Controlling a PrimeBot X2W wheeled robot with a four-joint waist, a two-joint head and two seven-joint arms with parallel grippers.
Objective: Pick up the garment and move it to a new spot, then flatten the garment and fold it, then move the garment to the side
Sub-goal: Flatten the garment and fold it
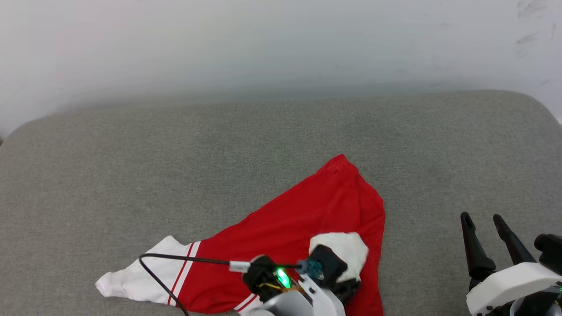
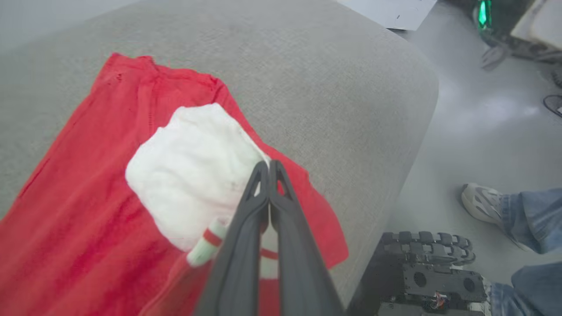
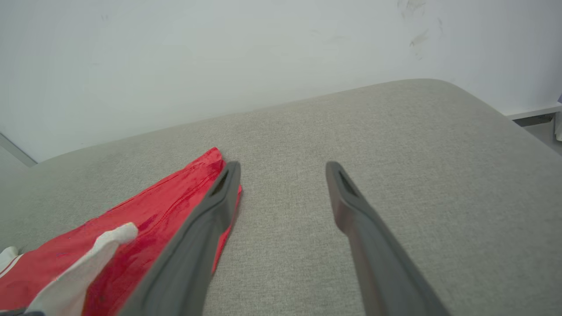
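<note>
The garment (image 1: 298, 219) is a red jersey with white, red-striped sleeves, lying crumpled on the grey cushion near its front edge. One white sleeve (image 1: 145, 276) lies flat at the left; the other white sleeve (image 2: 193, 175) is bunched on top of the red cloth. My left gripper (image 2: 268, 165) is shut, its fingertips pinching the edge of that bunched sleeve. In the head view the left gripper (image 1: 347, 263) sits over the sleeve, partly hidden by its own wrist. My right gripper (image 1: 482, 217) hovers open to the right of the garment (image 3: 145, 215), nothing between its fingers (image 3: 219, 197).
The grey cushion (image 1: 175, 153) stretches wide, with a white wall behind it. Its right end drops to the floor, where my wheeled base (image 2: 426, 245) stands. A person's shoe (image 2: 483, 202) and jeans leg are on the floor there.
</note>
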